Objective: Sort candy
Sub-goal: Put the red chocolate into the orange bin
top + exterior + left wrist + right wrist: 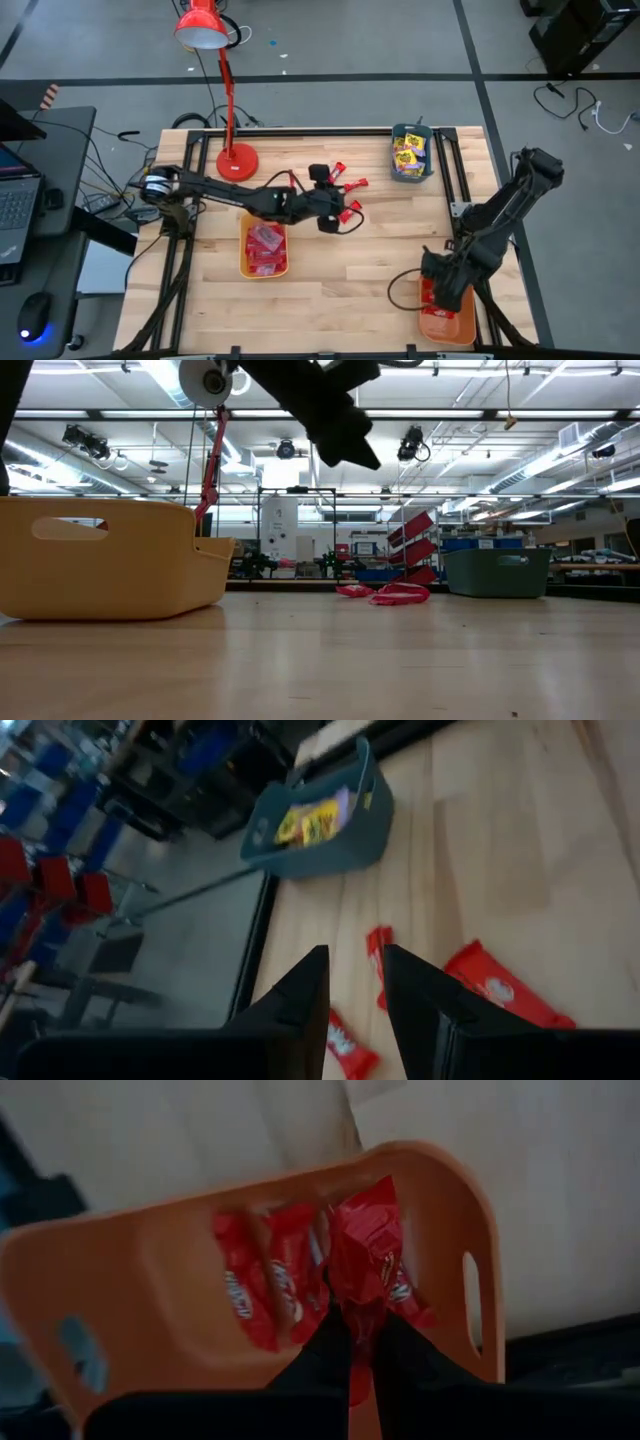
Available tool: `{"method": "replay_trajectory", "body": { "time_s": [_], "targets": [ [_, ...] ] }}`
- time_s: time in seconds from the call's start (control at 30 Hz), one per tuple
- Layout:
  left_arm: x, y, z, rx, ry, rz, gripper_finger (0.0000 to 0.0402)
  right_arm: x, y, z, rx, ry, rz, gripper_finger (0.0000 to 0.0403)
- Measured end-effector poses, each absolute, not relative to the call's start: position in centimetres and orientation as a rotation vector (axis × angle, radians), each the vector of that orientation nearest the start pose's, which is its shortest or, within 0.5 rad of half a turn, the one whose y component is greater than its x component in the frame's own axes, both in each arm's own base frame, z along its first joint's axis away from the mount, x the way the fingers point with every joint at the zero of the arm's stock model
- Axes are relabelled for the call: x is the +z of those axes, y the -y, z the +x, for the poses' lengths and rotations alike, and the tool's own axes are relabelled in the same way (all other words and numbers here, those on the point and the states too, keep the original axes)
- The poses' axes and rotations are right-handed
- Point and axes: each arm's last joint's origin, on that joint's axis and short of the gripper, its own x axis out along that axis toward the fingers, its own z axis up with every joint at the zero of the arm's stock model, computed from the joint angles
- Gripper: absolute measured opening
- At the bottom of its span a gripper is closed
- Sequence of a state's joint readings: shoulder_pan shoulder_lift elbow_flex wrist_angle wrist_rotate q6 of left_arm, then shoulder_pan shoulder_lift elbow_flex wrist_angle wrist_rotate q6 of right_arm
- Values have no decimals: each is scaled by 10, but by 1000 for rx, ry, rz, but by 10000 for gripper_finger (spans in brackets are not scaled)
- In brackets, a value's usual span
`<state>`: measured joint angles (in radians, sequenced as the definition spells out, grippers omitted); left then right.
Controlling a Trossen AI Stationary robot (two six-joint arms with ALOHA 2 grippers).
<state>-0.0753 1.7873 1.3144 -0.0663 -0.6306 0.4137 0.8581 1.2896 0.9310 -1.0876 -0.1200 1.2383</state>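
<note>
- My right tool (358,1342) hangs over the orange tray (150,1280) at the near right corner of the table (340,290); its fingers are pinched on a red-wrapped candy (366,1250).
- More red candies (262,1280) lie flat in that tray.
- My left tool (357,982) is raised over mid-table, fingers parted by a narrow gap, nothing between them.
- Loose red candies (349,200) lie on the wood below and just beyond the left tool.
- The teal tray (411,153) at the far edge holds yellow packets (308,821).
- A second orange tray (265,248) under my left arm holds pinkish packets (264,240).
- A red desk lamp (218,80) stands at the far left.
</note>
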Motion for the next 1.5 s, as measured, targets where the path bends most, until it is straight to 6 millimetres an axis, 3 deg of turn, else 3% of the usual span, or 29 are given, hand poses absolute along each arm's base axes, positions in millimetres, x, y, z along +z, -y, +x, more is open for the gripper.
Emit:
{"method": "replay_trajectory", "body": {
  "time_s": [0.43, 0.93, 1.1, 1.3, 1.5],
  "targets": [
    [263, -14, 389, 471, -686, 494, 99, 194, -177, 144, -295, -1696, 281, 28],
    [256, -20, 383, 489, -766, 451, 99, 191, -181, 146, -303, -1722, 333, 101],
    [254, -20, 381, 484, -796, 455, 99, 219, -180, 146, -312, -1657, 408, 102],
    [253, -20, 380, 494, -810, 463, 99, 277, -168, 147, -340, -1329, 428, 94],
    [273, -21, 358, 555, -723, 483, 99, 312, -144, 156, -375, -1101, 304, 94]
  ]
}}
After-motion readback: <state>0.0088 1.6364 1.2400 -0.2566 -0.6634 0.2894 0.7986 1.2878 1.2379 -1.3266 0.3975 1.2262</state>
